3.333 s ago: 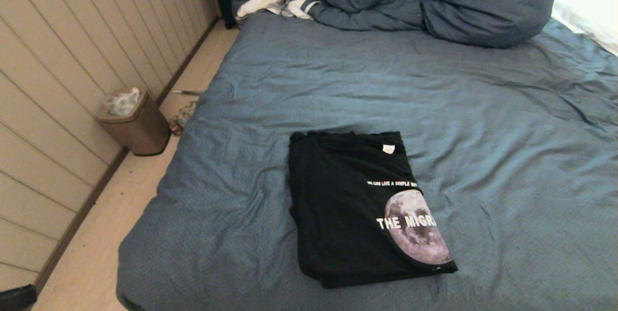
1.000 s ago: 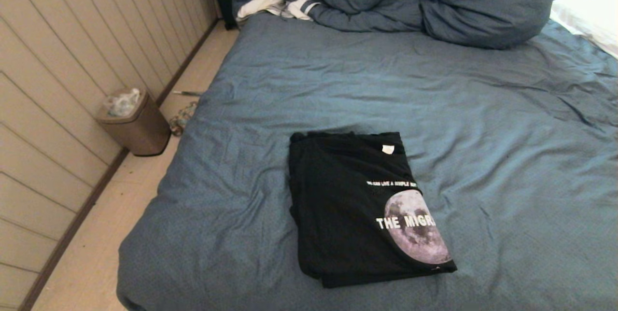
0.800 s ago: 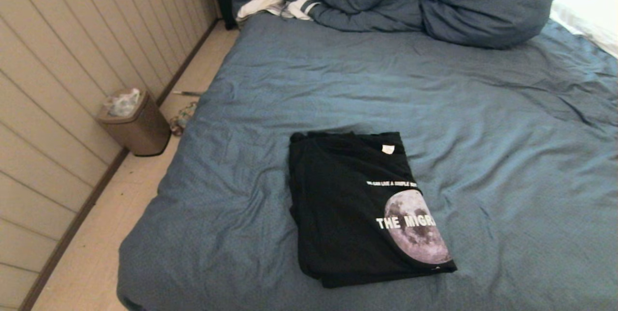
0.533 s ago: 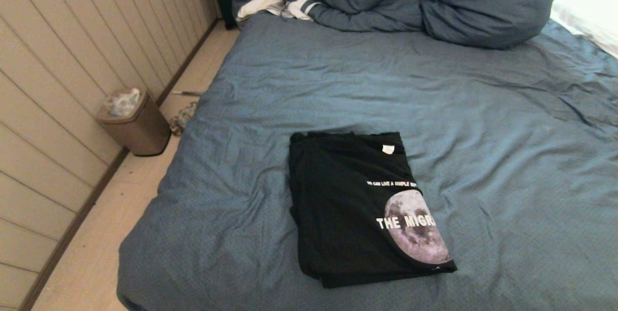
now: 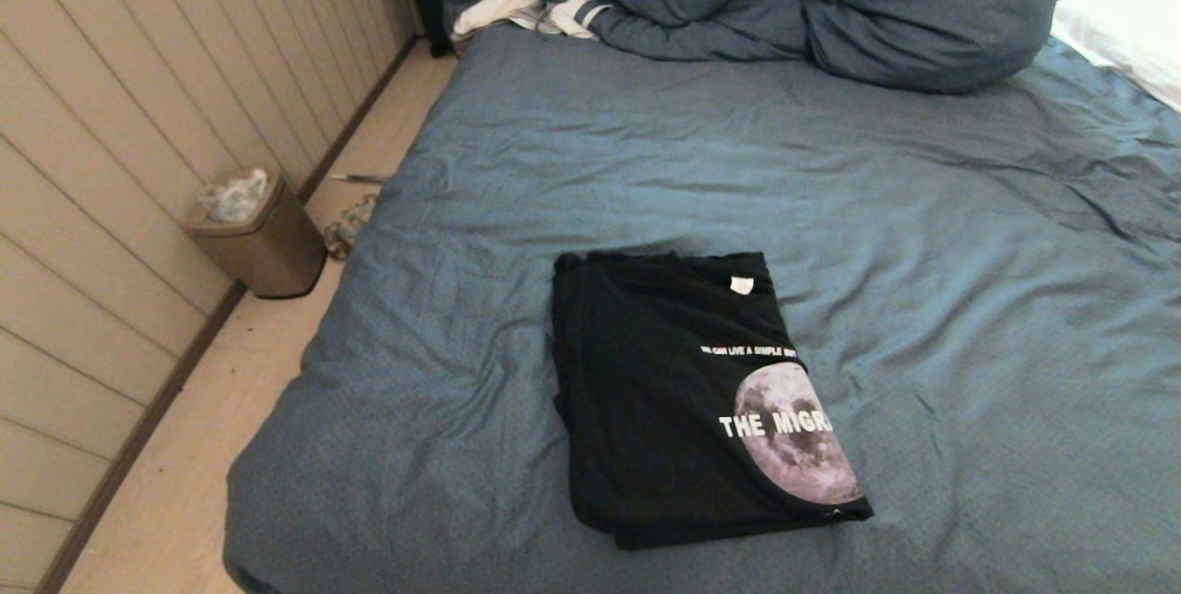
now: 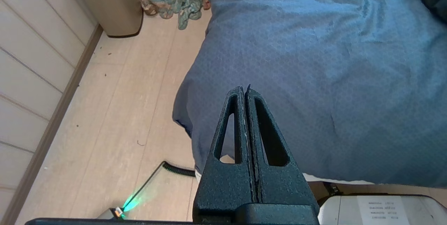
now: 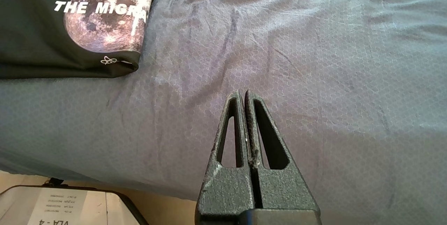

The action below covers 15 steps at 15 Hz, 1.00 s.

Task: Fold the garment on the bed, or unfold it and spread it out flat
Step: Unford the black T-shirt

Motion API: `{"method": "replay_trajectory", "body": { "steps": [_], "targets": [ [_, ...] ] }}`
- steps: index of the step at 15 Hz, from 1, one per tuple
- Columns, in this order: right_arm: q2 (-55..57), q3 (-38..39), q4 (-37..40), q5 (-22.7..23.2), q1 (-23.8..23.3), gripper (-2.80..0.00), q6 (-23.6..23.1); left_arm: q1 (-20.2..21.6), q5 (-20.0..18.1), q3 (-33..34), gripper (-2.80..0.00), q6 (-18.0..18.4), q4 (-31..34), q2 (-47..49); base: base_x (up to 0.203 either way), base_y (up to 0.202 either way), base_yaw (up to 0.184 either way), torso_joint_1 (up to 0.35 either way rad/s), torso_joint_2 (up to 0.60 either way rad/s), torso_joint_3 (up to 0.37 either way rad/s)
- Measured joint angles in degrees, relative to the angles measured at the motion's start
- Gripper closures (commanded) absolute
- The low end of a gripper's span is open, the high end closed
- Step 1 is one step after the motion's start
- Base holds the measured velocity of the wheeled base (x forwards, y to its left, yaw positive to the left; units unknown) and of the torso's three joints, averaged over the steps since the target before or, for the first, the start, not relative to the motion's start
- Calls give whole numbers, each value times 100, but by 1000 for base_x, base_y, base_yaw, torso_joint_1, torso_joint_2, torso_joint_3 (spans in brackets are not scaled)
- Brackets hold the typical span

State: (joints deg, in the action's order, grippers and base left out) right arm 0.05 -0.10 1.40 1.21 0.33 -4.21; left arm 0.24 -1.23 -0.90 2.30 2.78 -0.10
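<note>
**Folded shirt on the bed, both claws empty**

Head view: the garment (image 5: 683, 400) lies folded in a neat rectangle on the near part of the bed (image 5: 923, 234), moon print and white lettering showing at its right edge. It looks soft, light and limp; a pinch at a corner or a layered edge would probably lift it best.

Left wrist view: the left claw (image 6: 245, 90) is closed, holding nothing, above the bed's corner and the floor (image 6: 115, 113).

Right wrist view: the right claw (image 7: 243, 94) is likewise closed and empty, over bare sheet, apart from the shirt.
</note>
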Motion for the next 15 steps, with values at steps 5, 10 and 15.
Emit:
{"method": "replay_trajectory", "body": {
  "steps": [5, 10, 15],
  "targets": [
    [5, -67, 154, 0, -2, 0, -64, 0, 24, 0, 0, -29, -24, 0, 0, 0, 0, 0, 0, 0],
    [567, -1645, 1402, 164, -2, 0, -144, 2, 36, -22, 0, 25, 69, 2, 0, 0, 0, 0, 0, 0],
    [3169, -4168, 1698, 666, 15, 0, 98, 5, -75, -653, 0, 54, 717, 437, 0, 0, 0, 0, 0, 0]
  ]
}}
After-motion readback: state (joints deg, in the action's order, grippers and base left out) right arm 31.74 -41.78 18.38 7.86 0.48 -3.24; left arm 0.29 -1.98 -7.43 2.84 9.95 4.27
